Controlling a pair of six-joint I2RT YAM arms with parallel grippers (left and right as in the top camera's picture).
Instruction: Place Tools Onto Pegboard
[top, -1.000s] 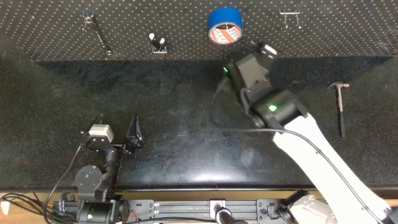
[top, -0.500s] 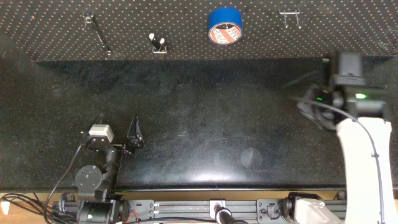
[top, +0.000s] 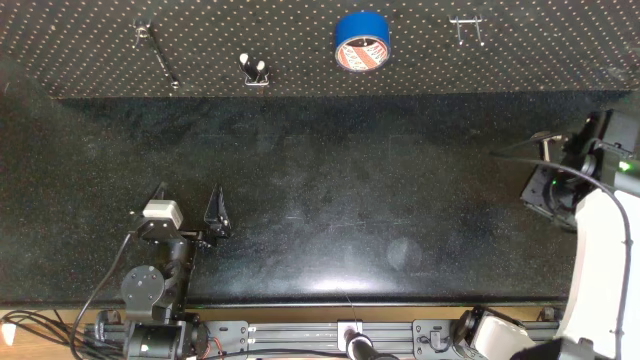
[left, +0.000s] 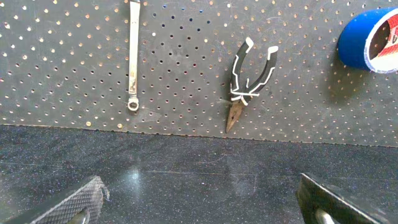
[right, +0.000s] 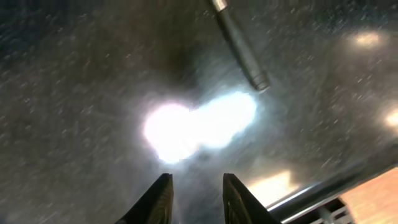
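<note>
Your right claw hangs narrowly parted and empty beside the hammer. It's stiff and likely head-heavy, so grip near the head.

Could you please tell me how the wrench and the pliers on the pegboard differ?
The wrench is bare silver metal; the pliers have black-and-white handles. The wrench is one long, thin bar; the pliers are shorter, with two handles spread apart. The wrench ends below in a ring, the pliers in a pointed nose. Both hang upright on the pegboard.
</note>
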